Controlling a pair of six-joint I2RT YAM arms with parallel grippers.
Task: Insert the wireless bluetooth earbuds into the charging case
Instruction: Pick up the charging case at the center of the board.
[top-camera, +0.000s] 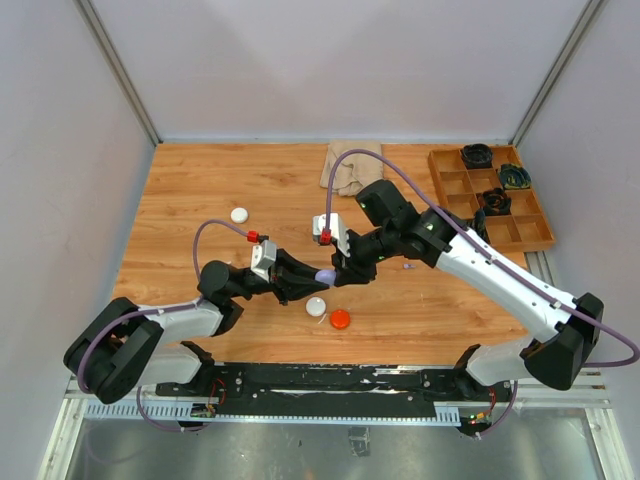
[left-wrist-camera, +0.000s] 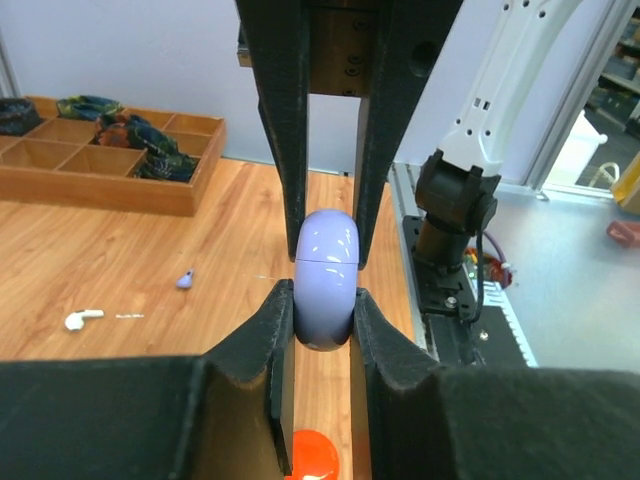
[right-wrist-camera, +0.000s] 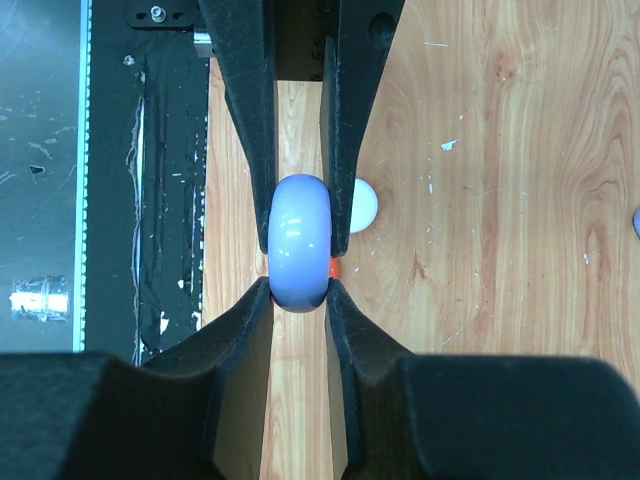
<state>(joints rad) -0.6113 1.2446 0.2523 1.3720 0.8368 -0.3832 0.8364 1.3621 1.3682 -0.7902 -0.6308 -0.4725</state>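
1. While both arms meet over the table (top-camera: 200, 180), they pinch one thing together: the round purple charging case (top-camera: 325, 275), held up in the air.
2. The left gripper (left-wrist-camera: 322, 318) is squeezed tight on one end of the case, with no gap at the sides.
3. The right gripper (right-wrist-camera: 298, 298) is squeezed tight on the other end in the same way.
4. The case looks closed. A thin line runs across it where the lid meets the base.
5. Two earbuds lie on the wood, well apart from the case: a white bud (left-wrist-camera: 83, 318) and a little purple bud (left-wrist-camera: 185, 279). Neither is inside.
6. The case is smooth and round. If one arm pulls or twists too hard, it could pop out and drop near the red puck (top-camera: 340, 319) and the white puck (top-camera: 316, 307) below.
7. If a grip presses across the thin line, the lid may not open.
8. If the lid snaps open fast, the case could jump away.
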